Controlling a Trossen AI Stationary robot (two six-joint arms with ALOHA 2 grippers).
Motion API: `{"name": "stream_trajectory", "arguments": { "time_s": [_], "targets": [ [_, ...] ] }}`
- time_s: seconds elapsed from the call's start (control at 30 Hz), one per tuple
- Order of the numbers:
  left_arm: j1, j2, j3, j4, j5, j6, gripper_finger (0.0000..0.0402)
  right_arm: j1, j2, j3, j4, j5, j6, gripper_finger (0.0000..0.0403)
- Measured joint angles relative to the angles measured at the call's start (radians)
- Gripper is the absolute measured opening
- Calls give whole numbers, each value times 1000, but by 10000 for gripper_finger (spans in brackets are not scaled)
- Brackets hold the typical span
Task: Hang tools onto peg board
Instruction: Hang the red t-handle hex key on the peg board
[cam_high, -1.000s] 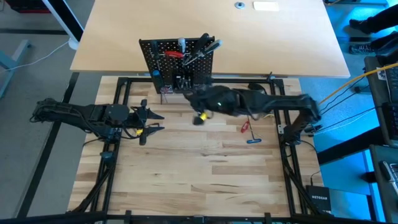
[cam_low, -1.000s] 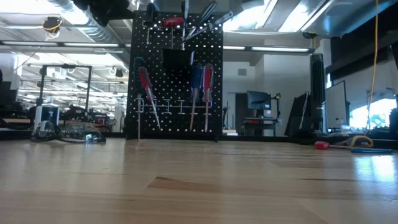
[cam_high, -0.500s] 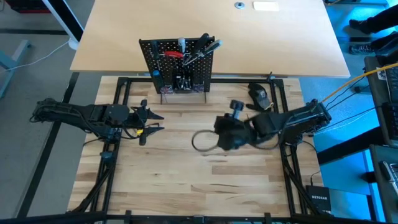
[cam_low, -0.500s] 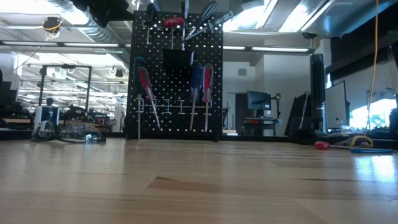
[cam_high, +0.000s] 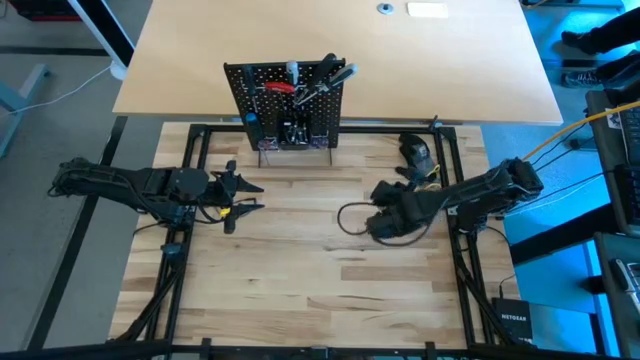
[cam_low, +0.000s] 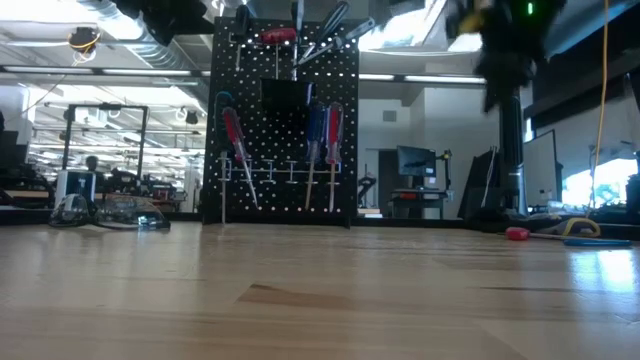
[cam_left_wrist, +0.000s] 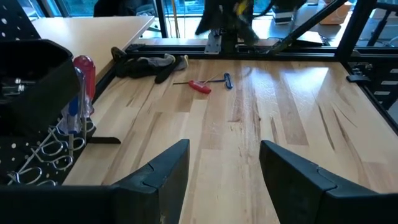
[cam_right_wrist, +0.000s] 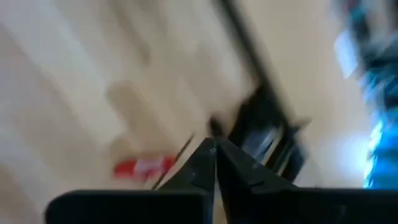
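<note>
Tabletop not bare; peg board at rear edge.

The peg board stands upright at the back edge of the table, near the middle. Tools hang on the board's front, some up top, some lower down in a row. The left gripper is in front of the board & off to its left, w/ fingers apart, nothing btwn them. The right gripper is in front of the board & off to its right, fingers together. A small tool lies flat on the table, right of the board, near the right arm. A dark lump sits right of the board, by the table's back edge.
</note>
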Motion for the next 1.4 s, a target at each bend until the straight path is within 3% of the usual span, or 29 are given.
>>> {"name": "stream_trajectory", "arguments": {
  "time_s": [0.13, 0.33, 0.57, 0.9, 1.4],
  "targets": [
    [0, 0, 0, 1, 0, -1, 184, -73, -6, -94, 55, -202, 2, 55],
    [0, 0, 0, 0, 0, -3, 184, -171, -5, -228, 201, -429, -136, 131],
    [0, 0, 0, 0, 0, -3, 184, -299, -4, -352, 395, -648, -318, 150],
    [0, 0, 0, -12, 0, 4, 184, -436, -4, -405, 455, -677, -452, 135],
    [0, 0, 0, -14, 0, -2, 184, -438, -8, -512, 611, -690, -472, 61]
  ]
}}
